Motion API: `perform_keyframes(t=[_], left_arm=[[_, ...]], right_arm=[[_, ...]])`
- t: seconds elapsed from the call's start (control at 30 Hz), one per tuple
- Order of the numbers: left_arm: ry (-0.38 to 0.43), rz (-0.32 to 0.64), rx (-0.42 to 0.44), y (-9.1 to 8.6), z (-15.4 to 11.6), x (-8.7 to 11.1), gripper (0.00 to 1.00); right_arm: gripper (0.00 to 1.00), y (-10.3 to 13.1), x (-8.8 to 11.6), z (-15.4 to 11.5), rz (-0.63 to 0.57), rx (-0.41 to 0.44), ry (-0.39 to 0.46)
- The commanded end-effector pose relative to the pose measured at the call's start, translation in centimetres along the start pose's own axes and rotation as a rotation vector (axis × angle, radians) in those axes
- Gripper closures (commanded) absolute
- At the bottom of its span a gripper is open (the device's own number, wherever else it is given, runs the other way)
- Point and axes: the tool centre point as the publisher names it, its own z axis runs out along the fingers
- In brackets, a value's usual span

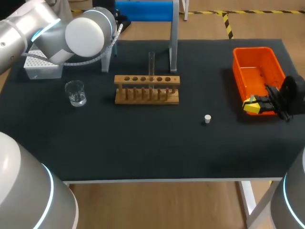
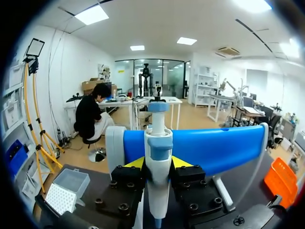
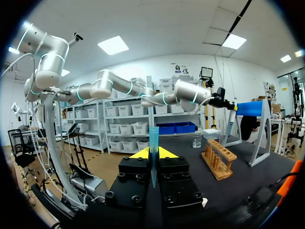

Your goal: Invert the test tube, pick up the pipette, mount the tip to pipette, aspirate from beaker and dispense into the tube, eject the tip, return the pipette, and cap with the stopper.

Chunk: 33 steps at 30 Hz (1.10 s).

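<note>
**Pipette in our left gripper, tip in our right**

The pipette (image 2: pixel 158 143) sits upright in our left gripper (image 2: pixel 158 164), fingers clamped on its white body from both sides. It's right up against the blue bar of the stand (image 2: pixel 214 148) at the back of the table (image 1: pixel 143 143). Our right gripper (image 3: pixel 153 155) is well apart from that, at the near edge of the orange bin (image 1: pixel 257 62) on the right side. Its fingers are squeezed together on one blue tip (image 3: pixel 153 143), held upright with the wide end up.

Containers:
- The beaker (image 1: pixel 75 92) stands on the left of the mat, clear glass. There looks to be a bit of clear liquid low in it.
- The tube (image 1: pixel 151 64) stands upright in the wooden rack (image 1: pixel 147 95), mid-table, in a hole just right of the rack's middle. We can't tell what's inside it or which end is up.
- The tip box (image 2: pixel 66 191) is at the back left corner, beside our left arm. It has a white dotted grid on top.
- The orange bin looks empty.

The stopper (image 1: pixel 207 119) is small and white. It sits alone on the mat between the rack and the bin, touching neither.

Count: one pipette, one loose tip, one tube, one rack, one beaker, one stopper, one tip box, one bin, one stand.
</note>
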Motion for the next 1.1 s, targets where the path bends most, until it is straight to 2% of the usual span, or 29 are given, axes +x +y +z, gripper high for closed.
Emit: perform_keyframes(t=[0.03, 0.4, 0.53, 0.7, 0.8, 0.93, 1.1], left_arm=[[-0.002, 0.004, 0.013, -0.9, -0.2, -0.1, 1.00], [0.005, 0.041, 0.072, -4.2, -2.3, -0.2, 1.00], [0.124, 0.060, 0.097, -5.5, -4.1, -0.3, 1.00], [0.352, 0.098, 0.112, -6.8, -6.8, -0.6, 1.00], [0.467, 0.159, 0.103, -7.4, -8.6, -0.6, 1.00], [0.580, 0.268, 0.062, -8.0, -11.1, -0.1, 1.00], [0.698, 0.329, 0.023, -8.0, -14.0, 0.2, 1.00]], right_arm=[[1.00, 0.0, 0.1, 0.0, 0.000, 0.001, -0.001], [1.00, 0.0, 0.1, 0.0, 0.000, 0.001, -0.001], [1.00, 0.0, 0.1, 0.0, 0.000, 0.001, -0.001], [1.00, 0.0, 0.1, 0.0, 0.000, 0.001, -0.001], [1.00, 0.0, 0.1, 0.0, 0.000, 0.001, -0.001], [1.00, 0.0, 0.1, 0.0, 0.000, 0.001, -0.001], [1.00, 0.0, 0.1, 0.0, 0.000, 0.001, -0.001]])
